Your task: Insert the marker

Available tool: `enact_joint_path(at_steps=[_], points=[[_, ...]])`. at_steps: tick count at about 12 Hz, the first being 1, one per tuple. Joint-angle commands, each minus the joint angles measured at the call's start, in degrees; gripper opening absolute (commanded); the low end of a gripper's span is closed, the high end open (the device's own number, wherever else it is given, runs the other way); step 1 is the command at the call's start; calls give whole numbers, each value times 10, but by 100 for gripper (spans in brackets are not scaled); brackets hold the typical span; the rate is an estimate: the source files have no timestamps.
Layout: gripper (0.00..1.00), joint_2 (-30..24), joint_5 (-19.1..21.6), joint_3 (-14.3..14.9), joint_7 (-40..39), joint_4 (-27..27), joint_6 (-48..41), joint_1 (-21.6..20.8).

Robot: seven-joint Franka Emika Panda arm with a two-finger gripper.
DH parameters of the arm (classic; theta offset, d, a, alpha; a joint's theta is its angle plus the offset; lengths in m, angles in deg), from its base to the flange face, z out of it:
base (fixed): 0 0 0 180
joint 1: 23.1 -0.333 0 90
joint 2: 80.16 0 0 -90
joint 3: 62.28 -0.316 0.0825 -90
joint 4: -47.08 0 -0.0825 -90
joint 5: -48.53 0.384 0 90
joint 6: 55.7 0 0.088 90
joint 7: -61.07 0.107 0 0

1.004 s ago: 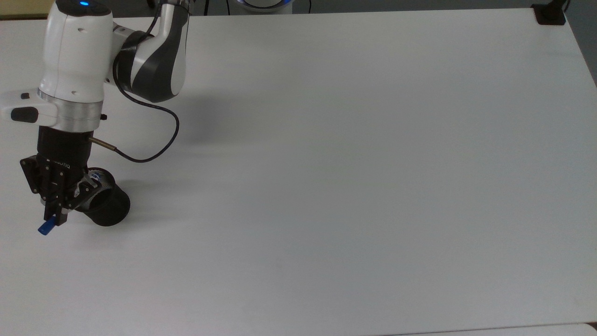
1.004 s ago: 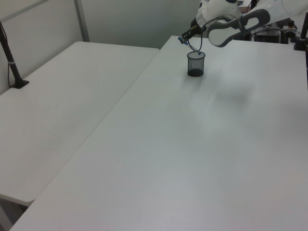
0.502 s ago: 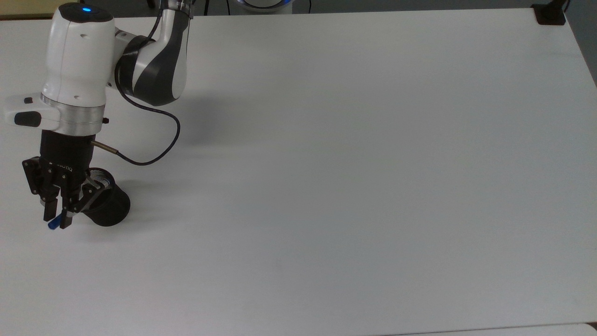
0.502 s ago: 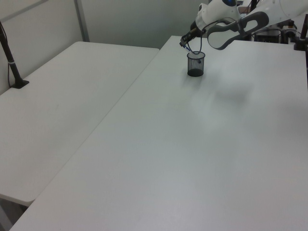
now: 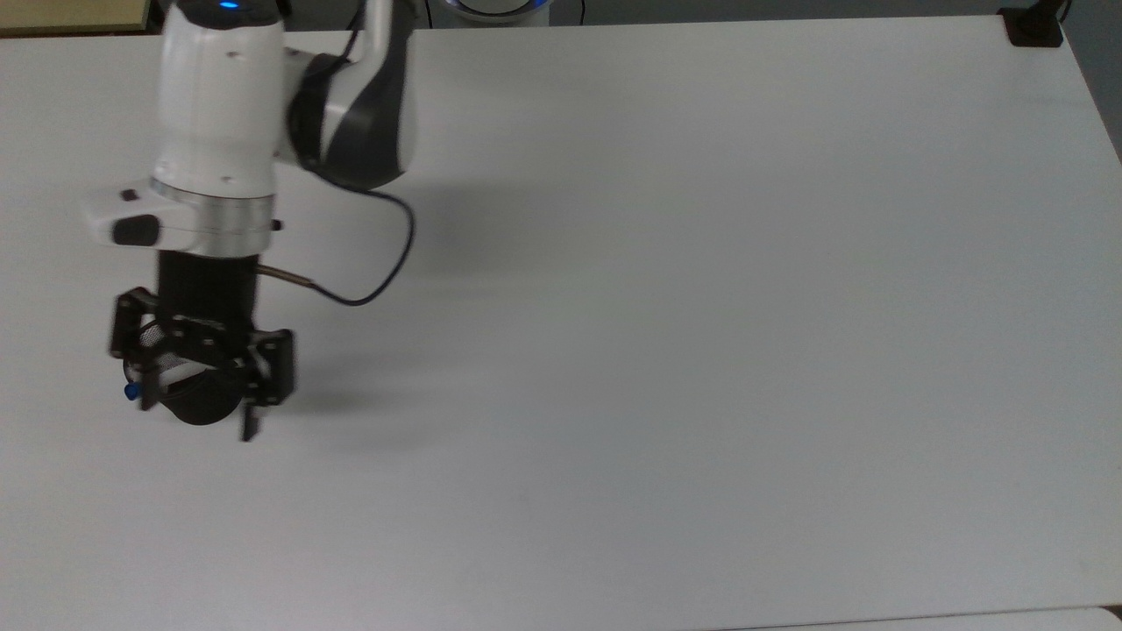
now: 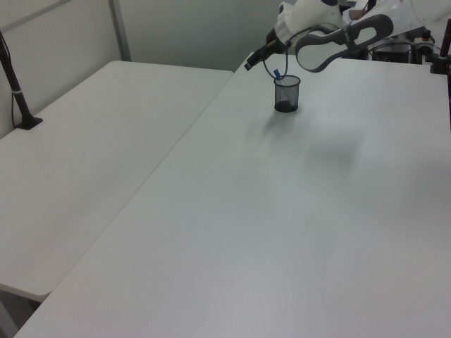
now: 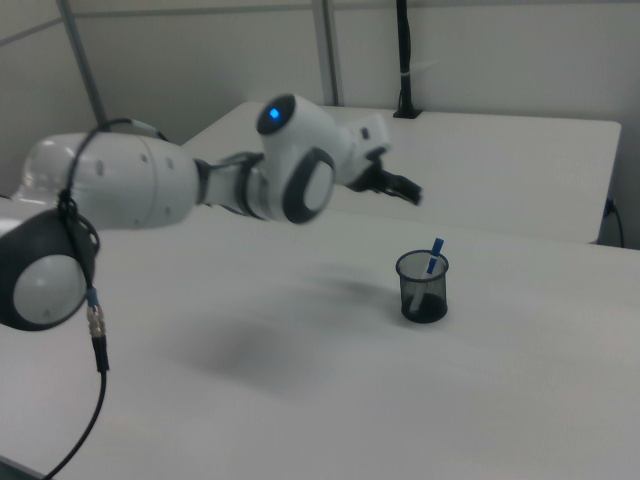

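Looking down in the top view, the tool (image 5: 200, 412) hangs over the black mesh cup (image 5: 203, 399) at the top view's left, fingers (image 5: 250, 419) spread wide and gripping nothing. The marker (image 5: 132, 391) shows as a blue tip at the cup's left rim. The white worktop (image 5: 666, 333) stretches to the right.

In the left view, the cup (image 6: 287, 93) stands far off on the worktop, the marker (image 6: 277, 72) poking out above its rim, the tool (image 6: 251, 62) raised to its left.

In the right view, the marker (image 7: 433, 257) leans tilted inside the cup (image 7: 423, 287), blue cap uppermost, with the tool (image 7: 405, 189) above and left, apart from it.
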Motion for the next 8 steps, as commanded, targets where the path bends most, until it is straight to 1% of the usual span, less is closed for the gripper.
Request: enact_joint_path(at_steps=[1, 2, 3, 6, 8], points=[[100, -81, 0, 6, 10, -32, -168, -77], [100, -106, 7, 6, 10, -36, -221, -109], [100, -124, 11, 6, 10, -38, -260, -125], [100, -186, 41, 7, 8, -55, -385, -160], [100, -226, 48, 7, 3, -74, -450, -171]])
